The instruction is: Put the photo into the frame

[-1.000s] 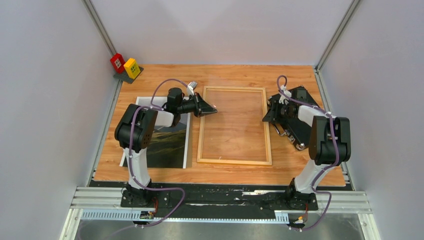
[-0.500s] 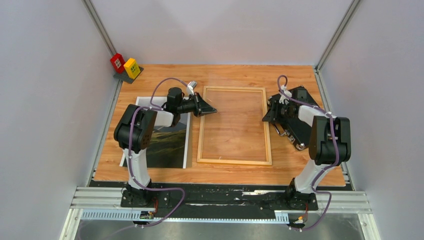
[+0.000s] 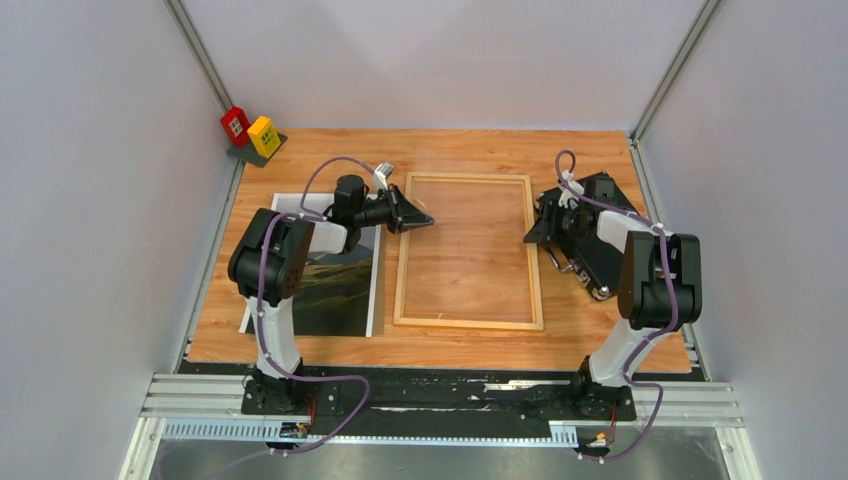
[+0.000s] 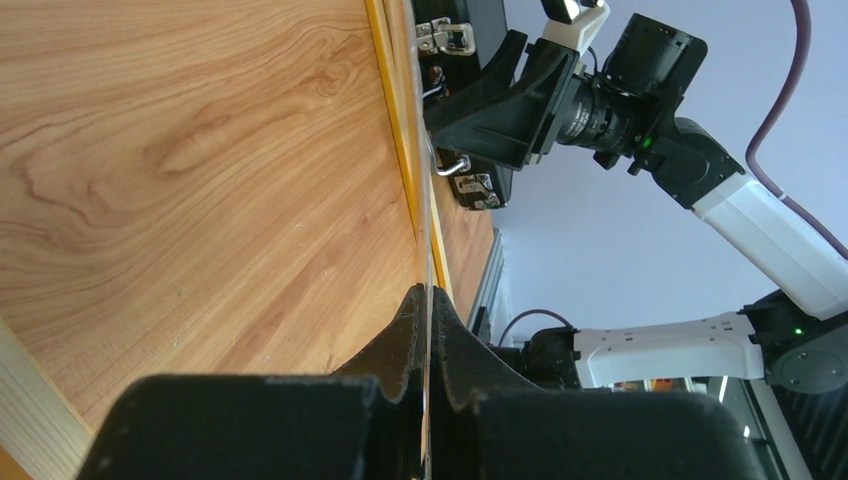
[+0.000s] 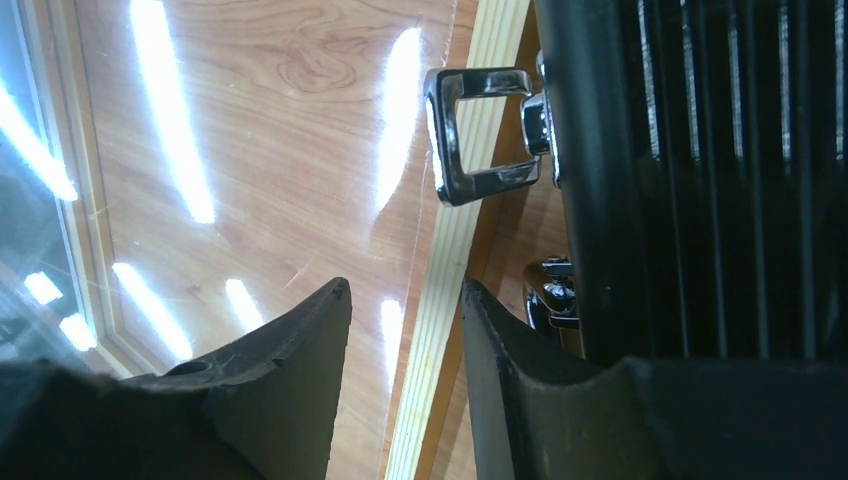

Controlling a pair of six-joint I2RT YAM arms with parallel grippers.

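From above, the frame [image 3: 468, 323] lies flat in the middle of the surface [image 3: 470, 145], empty, with wood grain showing through it. The photo [image 3: 340, 285] lies picture side up just to its left, partly under the left arm. The left hand [image 3: 425, 221] sits at the frame's left rail, the right hand [image 3: 530, 237] at the right rail, beside the black case [image 3: 588, 265]. In the left wrist view, that hand is clenched on a thin edge running away from its tips, which looks to me like the clear pane [image 4: 422, 150]. In the right wrist view, the fingers [image 5: 300, 380] stand parted with the pale rail between them, grasping nothing I can see; a metal handle [image 5: 470, 140] of the case is just beyond. I'd say the frame is being readied, with the photo not yet touched. Next, a hand must get hold of the flat print and lay it squarely inside the rails.
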